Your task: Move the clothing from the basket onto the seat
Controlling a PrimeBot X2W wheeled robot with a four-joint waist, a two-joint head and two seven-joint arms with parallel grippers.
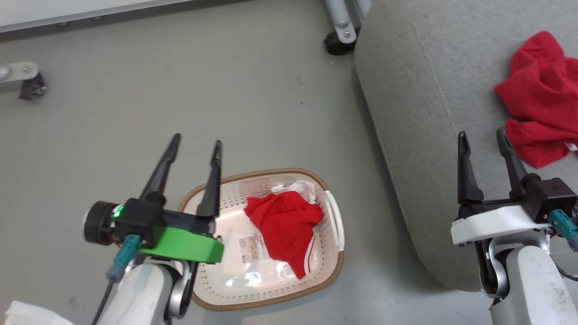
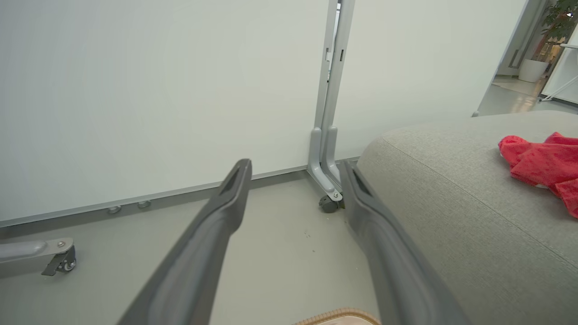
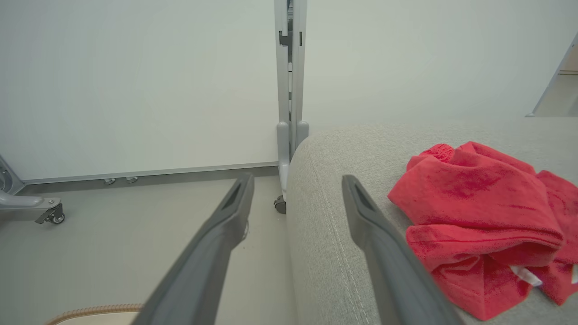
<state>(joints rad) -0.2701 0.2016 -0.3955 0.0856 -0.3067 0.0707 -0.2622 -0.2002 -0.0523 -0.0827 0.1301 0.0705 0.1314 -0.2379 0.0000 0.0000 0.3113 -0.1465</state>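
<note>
Looking down from the robot's head at a grey floor [image 1: 113, 113]. At the left, the left gripper [image 1: 198, 139] hangs above the left side of the basket. Its two dark fingers are spread apart and hold nothing, and they point level, out past the basket. The basket [image 1: 266, 172] sits on the floor between the arms, just left of the seat, probably so each piece has only a short trip across. Toward the basket's right side lies a crumpled red garment [image 1: 282, 223] with white stripes along one edge. A white piece [image 1: 301, 188] peeks out at its far side, so part of the task remains. A paper label [image 1: 253, 248] is stuck to the basket's bottom beside the garment; its print is too small to read. To the right rises the big grey seat [image 1: 420, 135]. The right gripper [image 1: 481, 133] hovers over the seat's near part, its fingers also apart and empty. Just right of it, a red heap [image 1: 539, 99] rests on the seat, carrying a small white tag [image 1: 571, 146] whose writing cannot be made out.
</note>
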